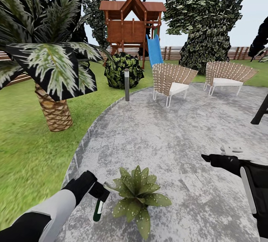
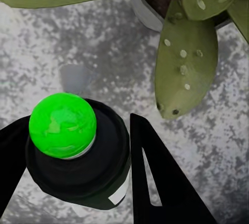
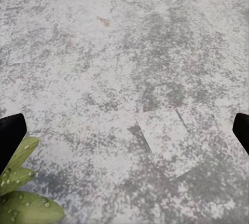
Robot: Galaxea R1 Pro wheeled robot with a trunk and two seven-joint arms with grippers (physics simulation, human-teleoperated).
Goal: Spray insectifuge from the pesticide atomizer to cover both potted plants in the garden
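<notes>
One potted plant (image 1: 137, 193), a low rosette of pointed green leaves, sits on the grey stone patio (image 1: 178, 130) of the garden near the bottom of the head view. White specks of insectifuge (image 2: 182, 53) dot its leaves (image 3: 23, 203). My left gripper (image 1: 97, 194) is shut on the pesticide atomizer (image 1: 98, 209), a dark green bottle hanging just left of the plant. In the left wrist view the atomizer (image 2: 78, 151) shows end-on with a bright green cap between the black fingers (image 2: 161, 177). My right gripper (image 1: 217, 154) hovers open over bare stone to the plant's right, with nothing between its fingers (image 3: 10, 133).
A scaly-trunked palm (image 1: 56, 111) stands on the lawn at left. A grey post (image 1: 127, 85) and a bush (image 1: 123, 69) mark the patio's far edge. Two wicker chairs (image 1: 171, 79) (image 1: 227, 74), a wooden playhouse (image 1: 132, 22) with a blue slide and a fence lie beyond.
</notes>
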